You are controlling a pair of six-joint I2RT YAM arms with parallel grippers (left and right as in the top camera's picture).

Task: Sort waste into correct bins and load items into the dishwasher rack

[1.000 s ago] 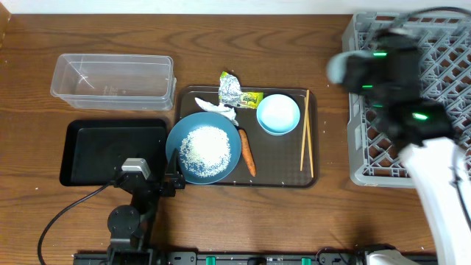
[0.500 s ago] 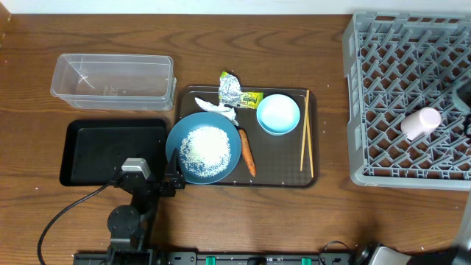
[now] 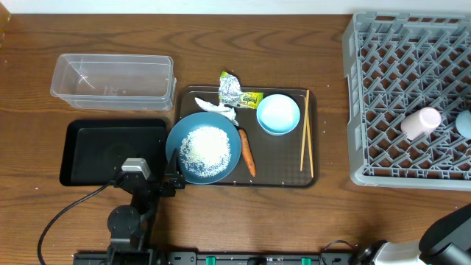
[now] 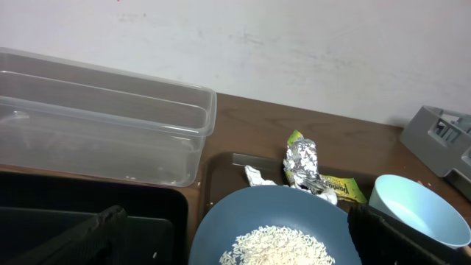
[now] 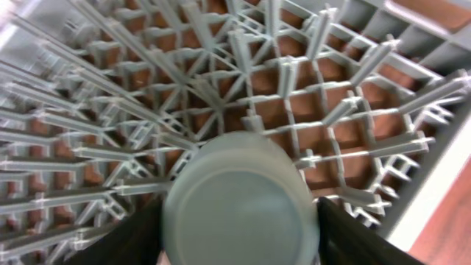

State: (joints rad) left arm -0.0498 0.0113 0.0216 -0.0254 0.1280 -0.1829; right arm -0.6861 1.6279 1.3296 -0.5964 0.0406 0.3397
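The blue plate (image 3: pixel 176 147) holds rice (image 3: pixel 206 147) on the brown tray (image 3: pixel 280 162), beside the carrot (image 3: pixel 247 152), tissue (image 3: pixel 221 109), foil wrapper (image 3: pixel 232 90), light-blue bowl (image 3: pixel 277 114) and chopsticks (image 3: pixel 305 132). My left gripper (image 4: pixel 235 246) is open and well above the table, at the plate's left edge. My right gripper (image 5: pixel 239 235) is opening around a whitish cup (image 5: pixel 239 199) above the grey rack (image 5: pixel 221 73). This cup shows at the overhead right edge (image 3: pixel 464 123). Another cup (image 3: pixel 421 122) lies in the rack (image 3: pixel 397 44).
The clear tub (image 3: pixel 114 59) stands at the back left and the black tray (image 3: pixel 103 151) in front of it. Both show in the left wrist view, tub (image 4: pixel 110 125) and tray (image 4: pixel 73 206). My right arm (image 3: pixel 449 235) crosses the bottom right corner.
My right arm has swung from the rack's back left to its right edge and out of the overhead view. A cup now lies in the rack. The left arm has not moved.
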